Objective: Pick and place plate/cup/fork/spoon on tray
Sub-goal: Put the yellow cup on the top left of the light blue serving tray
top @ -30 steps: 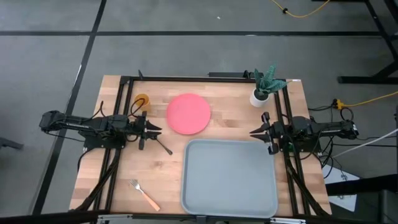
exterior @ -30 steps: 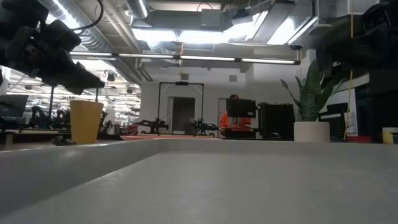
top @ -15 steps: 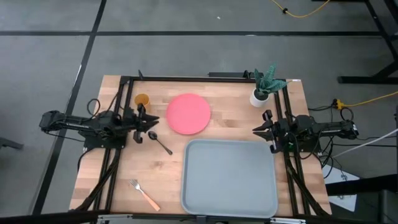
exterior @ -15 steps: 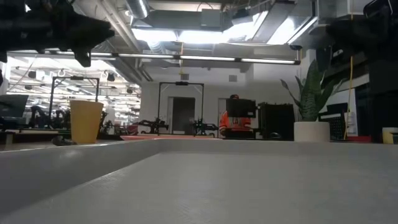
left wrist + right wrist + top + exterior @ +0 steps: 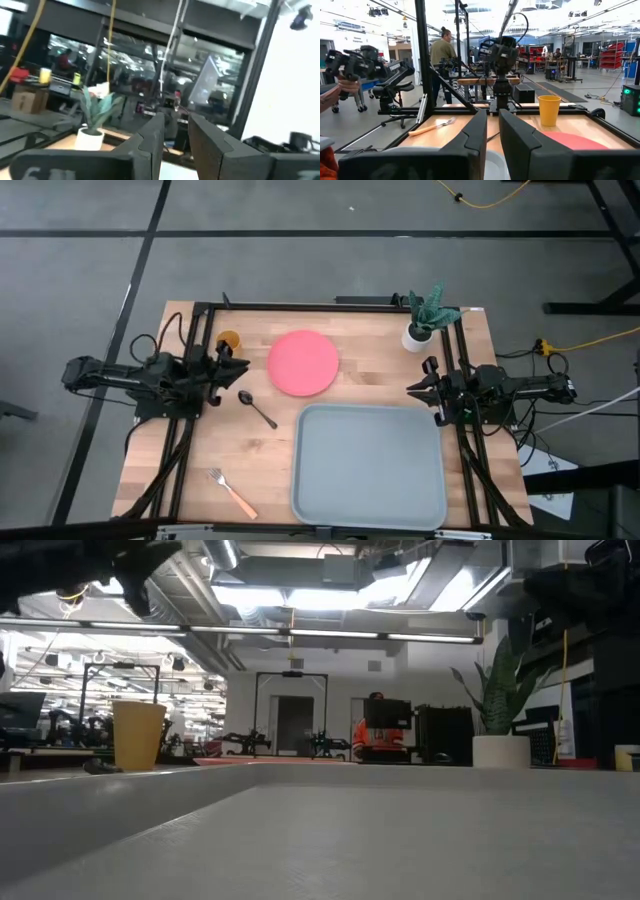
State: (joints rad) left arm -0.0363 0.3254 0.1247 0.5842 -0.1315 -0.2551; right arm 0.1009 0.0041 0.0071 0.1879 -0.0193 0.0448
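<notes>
The coral-pink plate (image 5: pixel 303 362) lies flat at the table's far middle. Left of it stands the yellow-orange cup (image 5: pixel 228 340), upright. The dark spoon (image 5: pixel 257 407) lies on the wood near the tray's far left corner. The orange-handled fork (image 5: pixel 232 493) lies at the near left. The grey tray (image 5: pixel 368 463) sits at the near right, with nothing on it. My left gripper (image 5: pixel 240 366) hangs above the table left of the spoon, tipped upward, narrowly open and holding nothing (image 5: pixel 176 132). My right gripper (image 5: pixel 412 390) waits at the tray's far right corner, narrowly open and holding nothing (image 5: pixel 493 125).
A white pot with a green plant (image 5: pixel 425 320) stands at the far right corner. Black frame rails (image 5: pixel 205 330) run along the table's left, right and far sides. Bare wood lies between the fork and the spoon. People are in the room beyond the table.
My left gripper has risen from just above the spoon, tipping its fingers upward. The spoon lies where it was, its bowl now uncovered.
</notes>
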